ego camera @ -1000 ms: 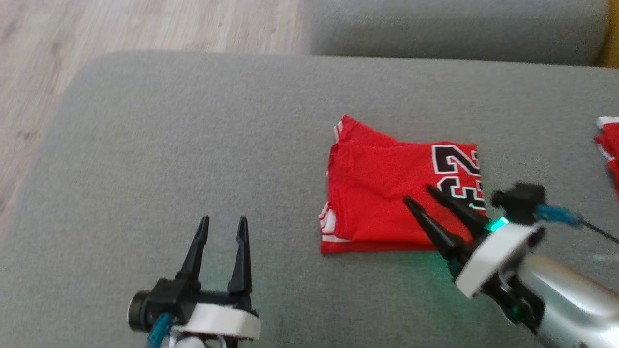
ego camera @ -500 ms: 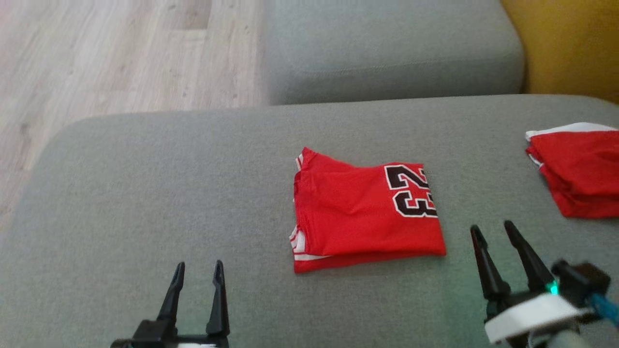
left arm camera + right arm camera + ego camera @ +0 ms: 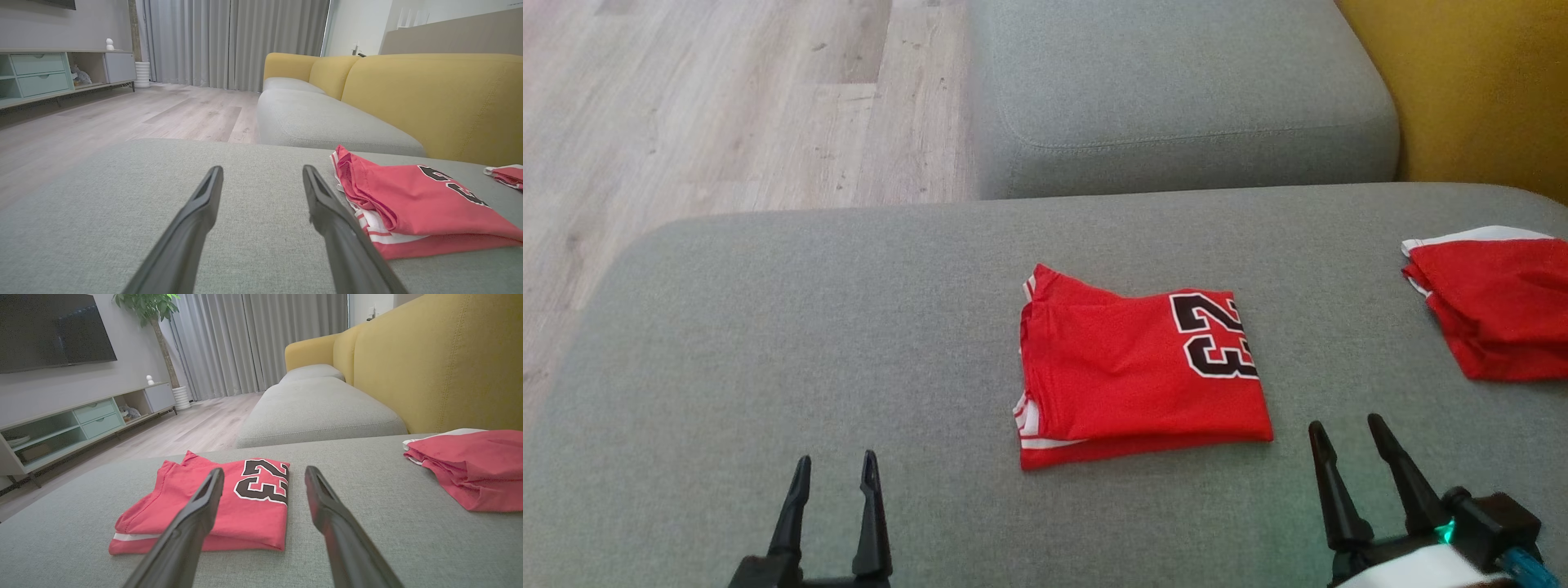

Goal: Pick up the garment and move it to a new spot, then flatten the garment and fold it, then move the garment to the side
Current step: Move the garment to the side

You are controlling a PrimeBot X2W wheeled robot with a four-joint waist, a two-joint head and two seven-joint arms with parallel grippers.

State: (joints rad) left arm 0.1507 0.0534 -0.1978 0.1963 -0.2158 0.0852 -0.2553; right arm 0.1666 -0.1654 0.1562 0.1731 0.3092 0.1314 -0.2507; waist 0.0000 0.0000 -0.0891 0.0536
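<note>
The garment (image 3: 1135, 371) is a red jersey with a black number, folded into a flat square on the grey sofa seat (image 3: 768, 327). It also lies at the right in the left wrist view (image 3: 408, 204) and left of centre in the right wrist view (image 3: 229, 498). My left gripper (image 3: 835, 469) stands open near the bottom left, well left of the garment, nothing between its fingers. Low at the right, my right gripper (image 3: 1343, 433) is open and empty, just off the garment's near right corner.
A second red folded garment (image 3: 1494, 306) lies at the seat's right edge. A further grey cushion (image 3: 1176, 90) sits beyond, with the yellow sofa back (image 3: 1470, 82) at the right. Wooden floor (image 3: 686, 106) lies past the seat's left and far edges.
My right gripper has come off the folded garment, opened and drawn back to the lower right. The head camera has tilted up, so the whole picture has shifted down.
</note>
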